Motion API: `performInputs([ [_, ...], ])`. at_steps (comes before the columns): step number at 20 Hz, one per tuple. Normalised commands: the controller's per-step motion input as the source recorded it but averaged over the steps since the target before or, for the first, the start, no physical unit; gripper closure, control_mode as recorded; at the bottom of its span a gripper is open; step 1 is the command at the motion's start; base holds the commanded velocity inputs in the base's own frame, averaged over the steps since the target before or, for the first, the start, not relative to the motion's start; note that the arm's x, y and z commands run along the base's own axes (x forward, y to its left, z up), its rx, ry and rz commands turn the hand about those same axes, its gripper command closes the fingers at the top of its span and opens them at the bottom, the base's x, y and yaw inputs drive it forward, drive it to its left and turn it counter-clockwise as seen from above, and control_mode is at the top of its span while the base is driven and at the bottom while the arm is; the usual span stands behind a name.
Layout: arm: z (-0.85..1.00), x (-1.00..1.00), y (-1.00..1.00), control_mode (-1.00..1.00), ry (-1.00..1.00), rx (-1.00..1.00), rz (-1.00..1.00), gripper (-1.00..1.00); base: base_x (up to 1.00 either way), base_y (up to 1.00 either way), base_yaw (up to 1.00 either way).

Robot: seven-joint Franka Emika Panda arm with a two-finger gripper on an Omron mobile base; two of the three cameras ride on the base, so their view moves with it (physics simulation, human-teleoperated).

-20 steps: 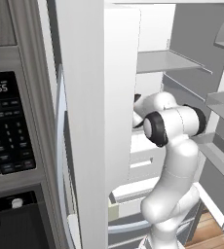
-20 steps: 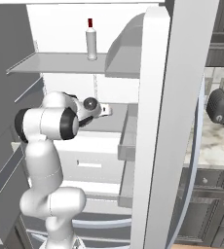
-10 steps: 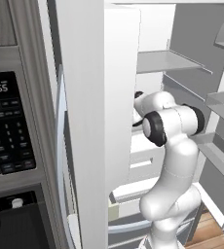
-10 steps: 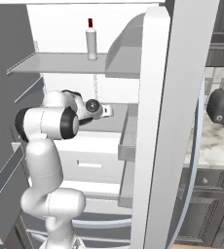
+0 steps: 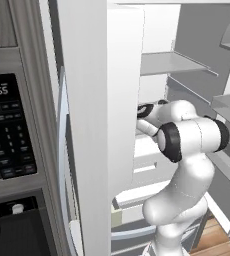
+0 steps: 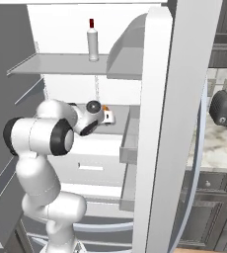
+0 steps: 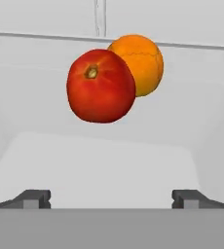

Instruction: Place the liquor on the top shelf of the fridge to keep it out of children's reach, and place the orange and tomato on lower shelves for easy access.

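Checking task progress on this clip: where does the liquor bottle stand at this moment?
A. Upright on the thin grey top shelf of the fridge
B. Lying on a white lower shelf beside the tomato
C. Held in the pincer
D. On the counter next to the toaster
A: the right base view shows the liquor bottle upright on the top shelf of the fridge, well above the arm.
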Motion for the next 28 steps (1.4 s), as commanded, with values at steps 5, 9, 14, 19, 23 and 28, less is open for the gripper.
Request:
performInputs([
  [5, 0.63, -0.82, -0.01, -1.00, 0.30, 0.00, 0.00, -1.00, 0.00, 0.00, 0.00],
  [9, 0.82, -0.84, 0.00, -1.00, 0.21, 0.00, 0.00, -1.00, 0.00, 0.00, 0.00],
  [14, 0.32, -1.00, -0.01, -1.00, 0.05, 0.00, 0.00, -1.00, 0.00, 0.00, 0.00],
  [19, 0.00, -1.00, 0.00, -1.00, -0.12, 0.00, 0.02, -1.00, 0.00, 0.00, 0.00],
  [23, 0.00, -0.97, 0.00, -1.00, -0.18, 0.00, 0.01, -1.00, 0.00, 0.00, 0.00],
  [28, 0.14, -0.96, 0.00, -1.00, -0.09, 0.00, 0.00, -1.00, 0.00, 0.00, 0.00],
])
